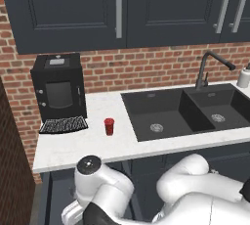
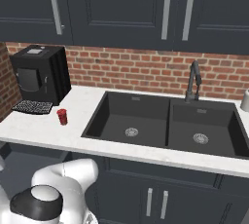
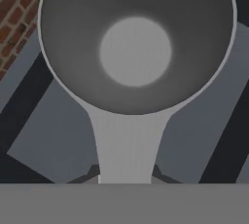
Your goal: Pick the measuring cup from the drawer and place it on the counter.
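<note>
The gripper (image 3: 127,180) is clamping the handle of the measuring cup (image 3: 136,47), bowl facing the hand camera (a handle grip is keeping the bowl unobstructed), and is carrying it low, below the counter (image 1: 97,146), for placement near the red cup (image 1: 109,126)

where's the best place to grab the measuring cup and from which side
By the handle. The measuring cup is a wide round bowl, too broad for the jaws, while the flat, thin handle sticks straight out of it. Come in on the handle from the bowl's open side, as the gripper is now, shut on it.
</note>
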